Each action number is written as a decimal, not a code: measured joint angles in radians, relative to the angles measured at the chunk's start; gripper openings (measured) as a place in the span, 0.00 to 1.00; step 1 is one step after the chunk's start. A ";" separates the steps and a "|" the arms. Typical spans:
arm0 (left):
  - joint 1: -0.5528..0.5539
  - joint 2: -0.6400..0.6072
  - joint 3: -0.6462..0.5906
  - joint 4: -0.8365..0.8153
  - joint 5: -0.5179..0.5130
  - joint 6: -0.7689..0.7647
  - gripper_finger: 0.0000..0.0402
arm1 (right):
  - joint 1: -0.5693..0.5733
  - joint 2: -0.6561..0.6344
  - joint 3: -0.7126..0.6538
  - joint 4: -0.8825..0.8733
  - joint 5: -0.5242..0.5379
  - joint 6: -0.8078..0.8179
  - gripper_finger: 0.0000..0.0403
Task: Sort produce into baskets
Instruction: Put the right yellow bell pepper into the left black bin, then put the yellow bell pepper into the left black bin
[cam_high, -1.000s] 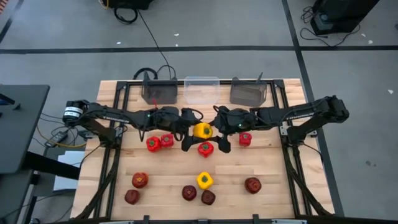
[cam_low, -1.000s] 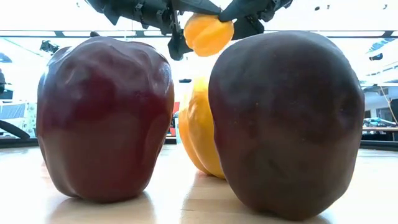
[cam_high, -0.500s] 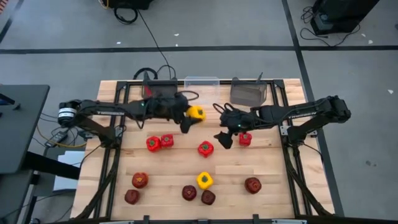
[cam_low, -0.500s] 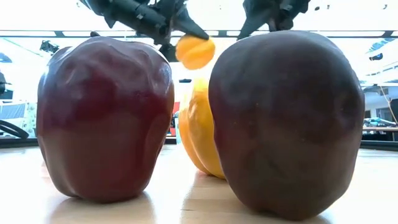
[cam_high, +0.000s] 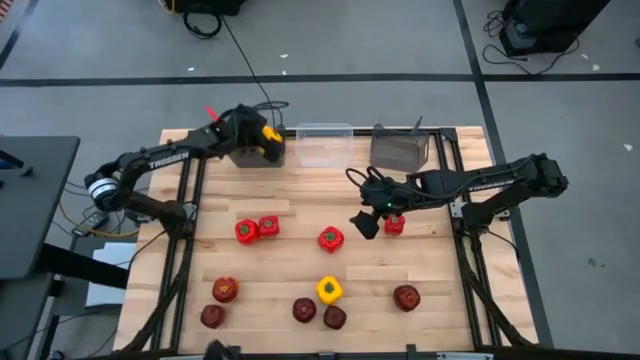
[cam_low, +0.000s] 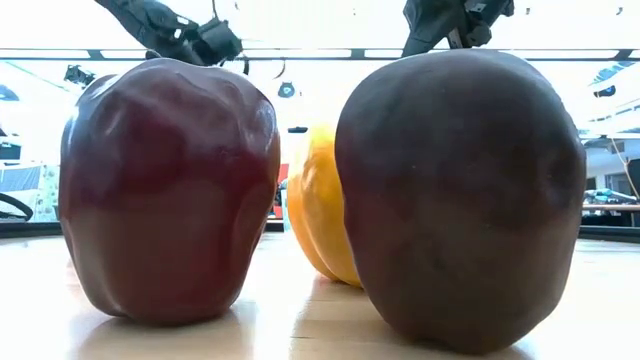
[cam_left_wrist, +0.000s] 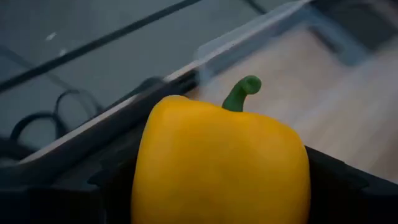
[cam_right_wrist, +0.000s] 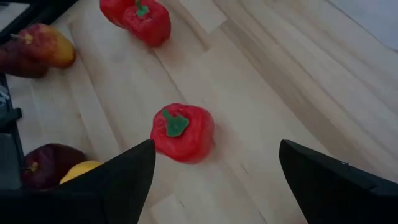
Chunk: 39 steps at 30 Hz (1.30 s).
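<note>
- Since a second ago, my left gripper (cam_high: 268, 135) has carried the small yellow bell pepper with a green stem (cam_left_wrist: 221, 165) away from mid-table, where both my grippers met around it, and now is opening its fingers to let it go over the left dark grey opaque bin (cam_high: 252, 152) at the far edge.
- My right gripper (cam_high: 366, 222) has let go and pulled back; its fingers (cam_right_wrist: 118, 180) stand wide apart with nothing between them, above the wooden table (cam_high: 440, 265).
- Below those spread fingers lies a bright red pepper with a green stem (cam_right_wrist: 182, 132), apart from them.
- Another red pepper (cam_high: 394, 223) sits just beside my right gripper.
- Beside the left bin stand the clear see-through plastic bin (cam_high: 322, 146) and the second dark grey bin (cam_high: 398, 150).
- Near the front edge, a second yellow pepper (cam_high: 329, 290) sits between two dark red apple-like fruits (cam_low: 170, 190).
</note>
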<state>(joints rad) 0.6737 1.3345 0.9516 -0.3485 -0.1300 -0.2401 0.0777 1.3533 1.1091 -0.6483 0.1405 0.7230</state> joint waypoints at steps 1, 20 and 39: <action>0.026 0.011 0.000 0.004 -0.001 0.001 0.83 | 0.001 0.000 0.000 -0.001 0.000 0.007 0.87; 0.230 0.141 0.011 -0.123 0.116 -0.080 0.97 | 0.001 0.000 0.000 -0.034 0.038 0.097 0.87; -0.076 0.099 0.285 -0.166 0.260 0.183 0.97 | 0.060 0.165 -0.001 0.051 0.065 0.230 0.87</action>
<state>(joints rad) 0.5977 1.4336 1.2369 -0.5141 0.1299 -0.0570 0.1381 1.5186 1.1084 -0.5974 0.2052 0.9535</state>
